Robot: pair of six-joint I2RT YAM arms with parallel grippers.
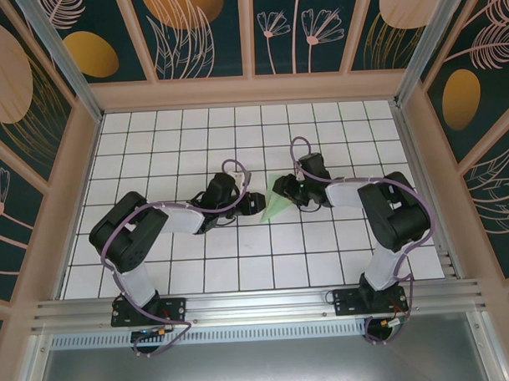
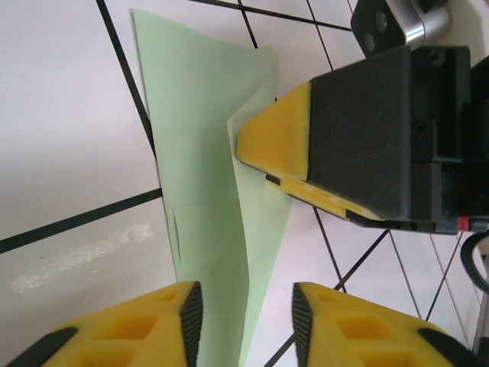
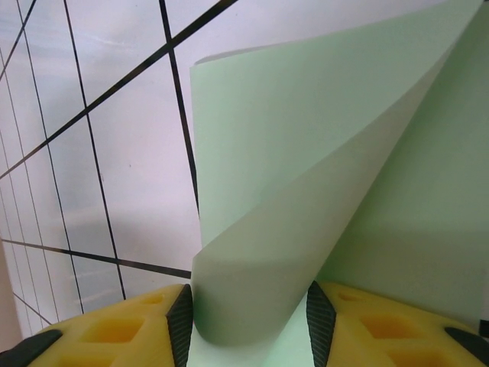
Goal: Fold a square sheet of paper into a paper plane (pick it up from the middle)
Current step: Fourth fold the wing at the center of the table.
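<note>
The left claw (image 2: 246, 306) is partly open, its pads apart, and the narrow end of the folded paper (image 2: 202, 153) runs between them, lying on the white tiled counter (image 2: 69, 115). Just beyond it, the right claw (image 3: 244, 313) is half closed on a flap of the same paper that curls up off the tiles and touches both pads. The two claws face each other at mid-counter, with the paper between them.

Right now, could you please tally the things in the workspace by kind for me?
Mint-green paper sheet: 1
Robot arms: 2, left arm, right arm
Grippers: 2, left gripper, right gripper
Total: 5
</note>
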